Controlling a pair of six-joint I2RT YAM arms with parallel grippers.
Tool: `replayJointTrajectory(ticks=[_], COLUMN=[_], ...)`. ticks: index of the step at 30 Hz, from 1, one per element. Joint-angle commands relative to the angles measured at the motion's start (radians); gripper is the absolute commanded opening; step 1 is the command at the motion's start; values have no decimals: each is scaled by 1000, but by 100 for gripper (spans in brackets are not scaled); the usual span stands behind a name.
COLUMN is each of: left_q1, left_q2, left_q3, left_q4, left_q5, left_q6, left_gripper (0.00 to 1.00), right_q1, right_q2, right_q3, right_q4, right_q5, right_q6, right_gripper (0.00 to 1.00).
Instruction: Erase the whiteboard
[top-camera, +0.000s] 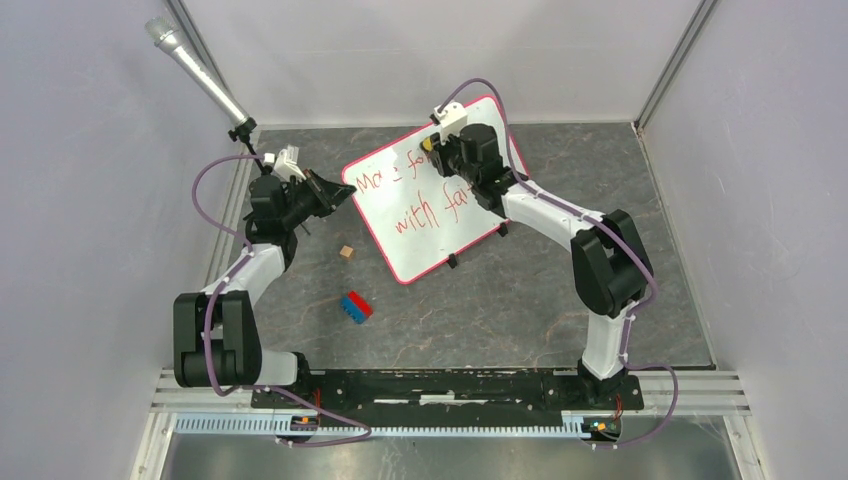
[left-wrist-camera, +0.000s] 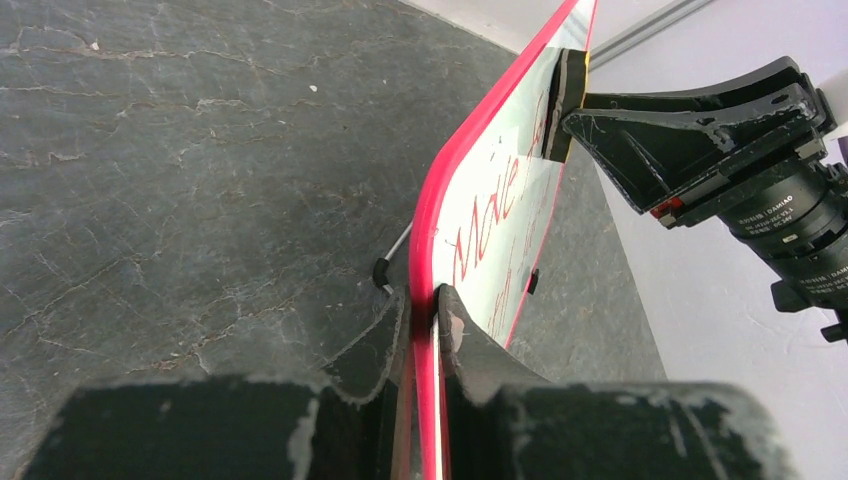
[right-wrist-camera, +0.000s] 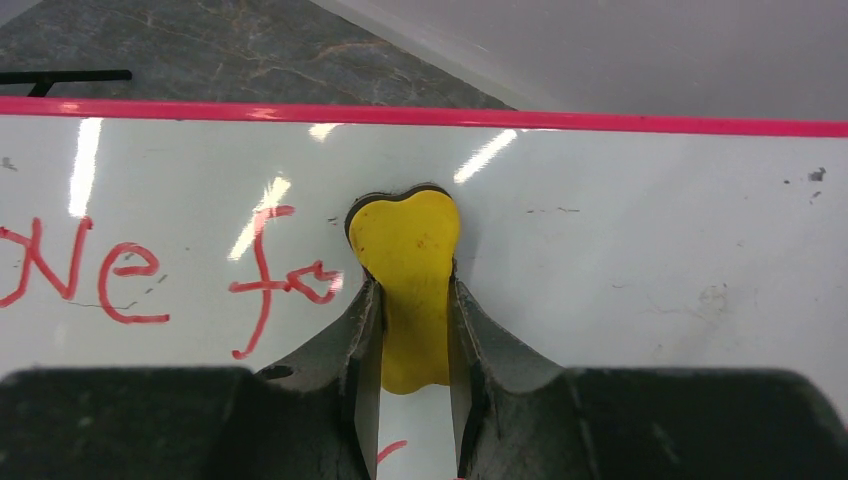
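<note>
While the whiteboard (top-camera: 430, 225) stands tilted up off the bench (top-camera: 520, 300), the left pincer (left-wrist-camera: 421, 305) is clamped on its red rim at the left edge, one finger on each face. The right pincer (right-wrist-camera: 412, 300) grips a yellow eraser (right-wrist-camera: 404, 235), which touches the board's face just under the top rim, beside the red lettering (right-wrist-camera: 285, 280).

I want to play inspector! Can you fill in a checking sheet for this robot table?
Surface: dark marbled table.
Job's things: whiteboard with red writing; yellow eraser pressed on it.
Clutter: tan cube; blue-and-red block.
Grippers: left fingers shut on whiteboard's edge; right fingers shut on eraser.
Cables: purple cables in loose loops.
Surroundings: pale walls; metal pole far left.
</note>
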Motion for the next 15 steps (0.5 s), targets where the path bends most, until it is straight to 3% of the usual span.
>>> replayJointTrajectory(ticks=[1, 15], left_q1=[10, -8], left_q2=[8, -21], left_q3=[24, 19], left_q4=[56, 56], left_q5=[-13, -25], left_q6=[32, 54], left_gripper=[6, 2], right_q1=[42, 292], right_q2=[18, 117], right_q3=[55, 167], right_q4=[4, -30], right_q5=[-18, 7], right_q6=[-39, -75], right_gripper=[23, 22])
